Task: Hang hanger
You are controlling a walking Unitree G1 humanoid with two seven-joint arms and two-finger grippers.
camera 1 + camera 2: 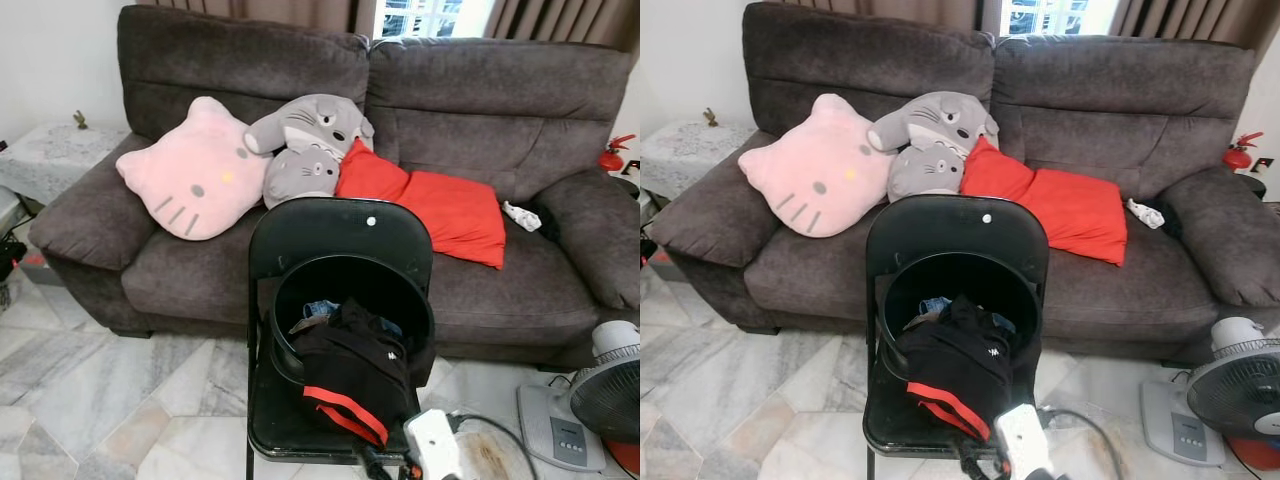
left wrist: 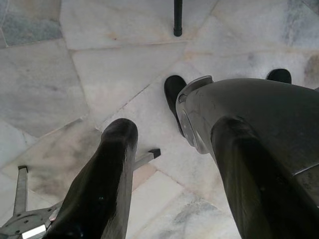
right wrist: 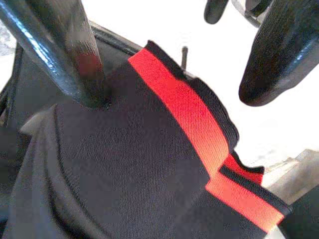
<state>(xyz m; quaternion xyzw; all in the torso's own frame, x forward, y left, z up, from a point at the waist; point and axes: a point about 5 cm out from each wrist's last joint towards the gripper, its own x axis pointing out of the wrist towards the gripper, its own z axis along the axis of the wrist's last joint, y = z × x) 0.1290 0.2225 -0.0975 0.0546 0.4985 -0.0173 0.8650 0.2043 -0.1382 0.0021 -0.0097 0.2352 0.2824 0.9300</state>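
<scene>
We stand before a black folding metal chair (image 1: 340,240) that carries a round black plastic laundry basket (image 1: 352,285), tipped so its mouth faces us. Out of it spills a black knitted garment with a red-striped hem (image 1: 350,375), with a scrap of blue cloth behind it. No hanger can be made out anywhere in the pile or on the dark grey fabric sofa (image 1: 450,90) behind, so we judge it is either buried under the clothes or elsewhere.

Our right hand (image 3: 174,69) hovers just over the garment's red band, its two black fingers (image 3: 271,55) spread apart with nothing between them; one finger seems to touch the cloth. Our left hand (image 2: 169,174) hangs idle above the pale marble floor (image 2: 75,74), fingers likewise apart and empty.

The garment looks soft, light and floppy: it will sag and fold from wherever we pinch it, and a loose layer could slip out. The ribbed red hem is thicker and probably the firmest place to pinch. A hanger, if we uncover one, would be stiff and light; we would take it near the hook or at the shoulder bar.
</scene>
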